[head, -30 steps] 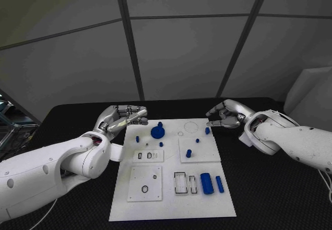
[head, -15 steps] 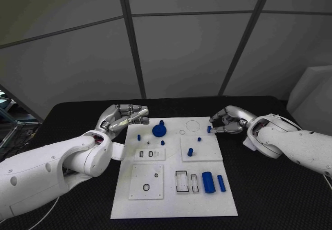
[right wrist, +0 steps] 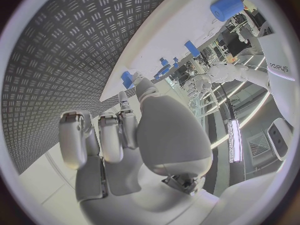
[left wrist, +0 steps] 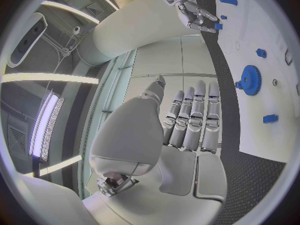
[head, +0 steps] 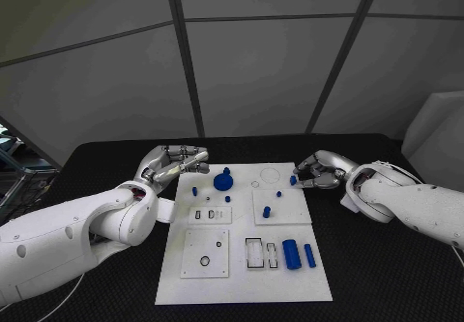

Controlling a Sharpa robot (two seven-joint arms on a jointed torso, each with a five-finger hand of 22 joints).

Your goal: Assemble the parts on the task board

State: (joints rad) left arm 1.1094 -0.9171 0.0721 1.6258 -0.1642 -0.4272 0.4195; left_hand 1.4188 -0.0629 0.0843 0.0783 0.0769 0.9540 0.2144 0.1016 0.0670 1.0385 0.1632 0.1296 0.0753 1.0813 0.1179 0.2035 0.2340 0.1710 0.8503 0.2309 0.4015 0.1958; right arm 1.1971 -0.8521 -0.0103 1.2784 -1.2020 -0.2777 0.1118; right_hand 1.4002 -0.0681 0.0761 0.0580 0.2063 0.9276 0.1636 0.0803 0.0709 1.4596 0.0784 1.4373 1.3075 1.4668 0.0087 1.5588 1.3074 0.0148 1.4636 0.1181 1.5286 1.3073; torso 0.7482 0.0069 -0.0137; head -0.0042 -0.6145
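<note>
Two hands sat at the task board's far corners. The left hand hovered off the far left corner, fingers straight and together, holding nothing, blue gear just beside it on the board. The right hand at the far right edge was close to a small blue peg, not holding it.

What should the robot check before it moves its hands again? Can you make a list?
1. Right hand close to the small blue peg at the task board far edge: ok.
2. Peg really pinched between the fingers: no.
3. Left hand holding nothing, fingers straight: ok.
4. Left hand off the board, beside its far corner: ok.
5. Blue gear resting on the board, untouched: ok.
6. Two blue cylinders lying on the board's near right: ok.
</note>
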